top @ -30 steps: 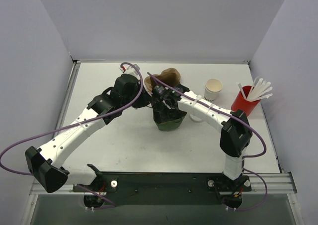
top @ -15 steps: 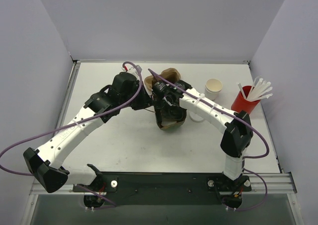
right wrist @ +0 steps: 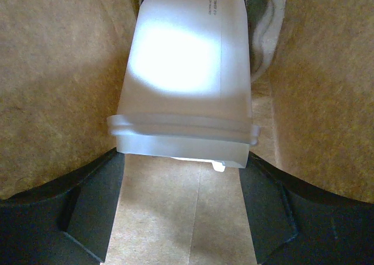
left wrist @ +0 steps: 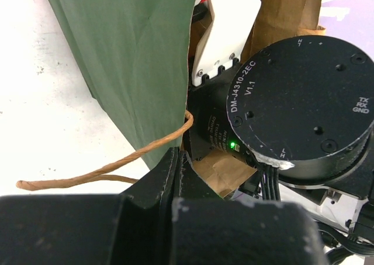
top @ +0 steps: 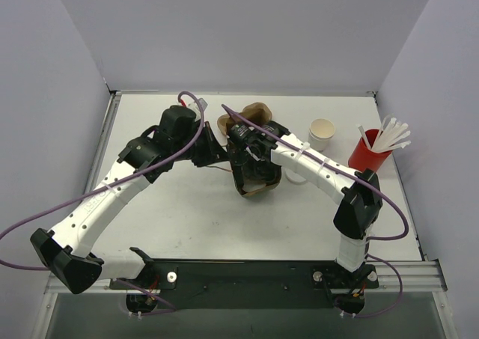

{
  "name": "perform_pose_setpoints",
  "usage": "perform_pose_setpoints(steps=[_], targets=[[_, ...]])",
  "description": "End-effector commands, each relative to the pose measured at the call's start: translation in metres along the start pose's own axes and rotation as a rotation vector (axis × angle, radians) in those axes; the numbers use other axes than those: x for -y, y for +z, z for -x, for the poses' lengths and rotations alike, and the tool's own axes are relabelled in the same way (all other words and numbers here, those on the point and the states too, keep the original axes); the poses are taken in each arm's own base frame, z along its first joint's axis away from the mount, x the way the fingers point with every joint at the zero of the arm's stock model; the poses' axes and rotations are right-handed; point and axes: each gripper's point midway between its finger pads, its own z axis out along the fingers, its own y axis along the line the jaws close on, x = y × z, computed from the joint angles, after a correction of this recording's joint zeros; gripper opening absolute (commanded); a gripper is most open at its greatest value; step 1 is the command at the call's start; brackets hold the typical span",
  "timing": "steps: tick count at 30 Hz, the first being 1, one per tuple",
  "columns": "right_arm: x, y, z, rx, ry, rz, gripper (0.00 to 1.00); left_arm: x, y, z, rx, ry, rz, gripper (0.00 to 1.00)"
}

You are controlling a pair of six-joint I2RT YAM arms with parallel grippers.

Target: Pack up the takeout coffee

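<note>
The takeout coffee [right wrist: 184, 60] lies inside the paper bag [left wrist: 128, 60], filling the upper middle of the right wrist view with kraft-brown walls on both sides. The right gripper [right wrist: 181, 159] stands fairly wide, its fingertips [right wrist: 114, 165] set against either side of the lid [right wrist: 181, 139] end of the cup; it looks like a hold at the very tips rather than a deep one. That is the main risk: with so little finger on a smooth, slightly tapered paper wall and a slick plastic rim, the cup could slip or tip as the jaws let go, and land on its side. A squeeze on the lid could also pop it loose. The left gripper [left wrist: 178, 159], at the bottom of its own view, is closed tight at the bag's mouth, apparently pinching the rim; the exact bite is hidden. If that thin paper tears or slides free, the mouth would sag onto the right arm. The bag is matte green outside and fibrous brown inside, creased and soft, with a twisted paper-cord handle [left wrist: 111, 168] trailing toward the lower left over the white table [left wrist: 41, 101].
</note>
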Motion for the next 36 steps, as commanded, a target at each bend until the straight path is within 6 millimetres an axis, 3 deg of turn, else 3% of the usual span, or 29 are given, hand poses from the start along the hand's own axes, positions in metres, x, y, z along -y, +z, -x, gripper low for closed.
perform_pose_setpoints(steps=[1, 36], targets=[[0.005, -0.024, 0.004, 0.046, -0.006, -0.009, 0.6, 0.019, -0.02, 0.002, 0.005, -0.02, -0.079, 0.0], [0.003, -0.025, 0.004, 0.062, -0.016, -0.02, 0.6, 0.001, -0.024, 0.001, 0.021, -0.068, 0.005, 0.0]])
